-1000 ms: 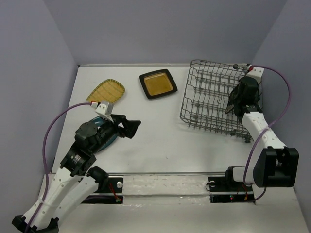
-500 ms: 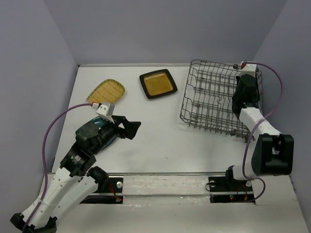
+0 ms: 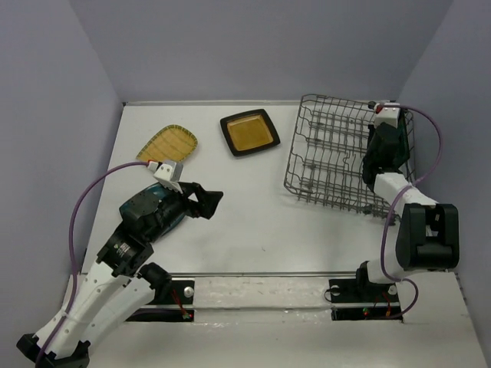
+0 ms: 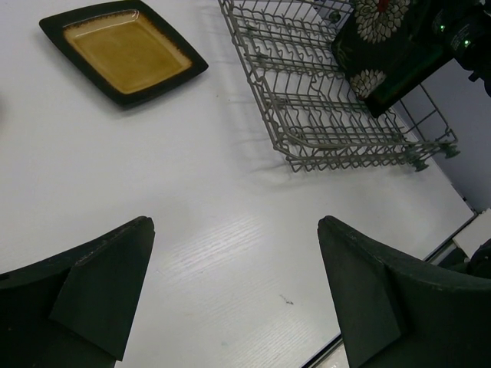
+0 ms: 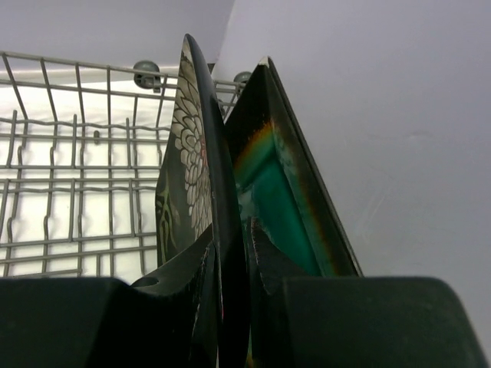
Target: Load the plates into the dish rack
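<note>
My right gripper (image 5: 232, 253) is shut on the rim of the black floral plate (image 5: 193, 146), which it holds on edge at the right end of the dish rack (image 3: 330, 157). Just right of it, the teal plate with the brown rim (image 5: 280, 188) stands in the rack. In the left wrist view the floral plate (image 4: 380, 42) dips into the rack (image 4: 322, 107). The amber plate (image 3: 249, 133) and the yellow-tan gridded plate (image 3: 169, 143) lie flat on the table. A dark teal plate (image 3: 175, 219) shows from under my left arm. My left gripper (image 3: 211, 201) hangs open above bare table.
Purple walls close in the white table (image 3: 253, 222) on the left, the back and the right, and the right wall runs close behind the rack. The arm bases and a rail (image 3: 261, 291) line the near edge.
My right wrist has swung farther back over the rack's right end with the floral plate, its forearm folding in. The left arm has hardly moved.
</note>
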`<state>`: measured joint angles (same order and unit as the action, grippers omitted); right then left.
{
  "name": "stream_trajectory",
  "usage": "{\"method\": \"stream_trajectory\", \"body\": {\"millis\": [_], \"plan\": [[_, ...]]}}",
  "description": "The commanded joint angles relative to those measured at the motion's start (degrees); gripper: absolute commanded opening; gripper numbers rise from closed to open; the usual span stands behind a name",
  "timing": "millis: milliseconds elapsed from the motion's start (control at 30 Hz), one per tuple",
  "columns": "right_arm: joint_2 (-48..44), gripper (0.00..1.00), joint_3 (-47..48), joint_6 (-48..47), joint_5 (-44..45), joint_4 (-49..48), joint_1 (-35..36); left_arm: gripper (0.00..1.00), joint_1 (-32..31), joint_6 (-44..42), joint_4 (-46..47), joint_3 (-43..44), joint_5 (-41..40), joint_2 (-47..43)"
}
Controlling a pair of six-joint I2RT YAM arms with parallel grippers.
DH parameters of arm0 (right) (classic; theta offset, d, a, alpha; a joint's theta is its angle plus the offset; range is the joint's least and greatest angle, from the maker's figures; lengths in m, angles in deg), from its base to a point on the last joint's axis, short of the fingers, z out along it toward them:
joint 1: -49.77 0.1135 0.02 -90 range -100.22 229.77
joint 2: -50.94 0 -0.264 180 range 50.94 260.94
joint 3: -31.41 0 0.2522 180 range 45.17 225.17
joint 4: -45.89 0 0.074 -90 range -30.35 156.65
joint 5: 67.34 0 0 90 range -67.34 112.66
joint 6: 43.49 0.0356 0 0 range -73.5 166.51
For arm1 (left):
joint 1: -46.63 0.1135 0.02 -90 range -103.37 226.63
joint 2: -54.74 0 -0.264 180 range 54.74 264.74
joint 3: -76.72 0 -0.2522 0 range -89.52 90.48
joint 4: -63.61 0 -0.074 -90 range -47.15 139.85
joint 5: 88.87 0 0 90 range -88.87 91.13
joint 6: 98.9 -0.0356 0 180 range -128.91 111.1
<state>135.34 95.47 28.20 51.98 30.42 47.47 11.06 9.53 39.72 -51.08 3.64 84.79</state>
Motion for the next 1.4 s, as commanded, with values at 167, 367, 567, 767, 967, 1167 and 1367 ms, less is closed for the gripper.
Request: {"method": "stream_trajectory", "body": {"millis": [167,367,567,767,967,1167,1367], "plan": [[0.9,0.07,-3.9,-0.2,1.1,-19.3,-0.4,0.99,0.2,-0.7,1.9,1.2,-1.2,0.1],[-0.2,0.10,-6.0,1.3,0.3,-19.9,-0.4,0.99,0.4,-0.8,2.1,1.2,-0.9,0.2],[-1.2,0.49,-7.7,4.3,3.5,-18.2,-0.4,0.99,0.5,-0.6,2.0,1.1,-0.9,-0.4],[-5.1,0.65,-7.5,9.1,4.9,-12.5,-0.4,0.99,0.6,-0.5,2.0,1.1,-0.7,-0.5],[-10.7,0.81,-0.7,17.9,5.1,-0.4,-0.4,0.99,1.1,-0.4,1.9,1.0,-0.6,-0.4],[-18.2,0.85,5.9,33.6,-8.1,18.8,1.9,0.99,2.6,-0.4,2.2,1.3,-0.7,0.5],[-16.7,0.74,9.5,39.5,-18.4,26.1,20.0,0.99,5.6,-0.1,2.8,1.8,-2.0,0.4]]}}
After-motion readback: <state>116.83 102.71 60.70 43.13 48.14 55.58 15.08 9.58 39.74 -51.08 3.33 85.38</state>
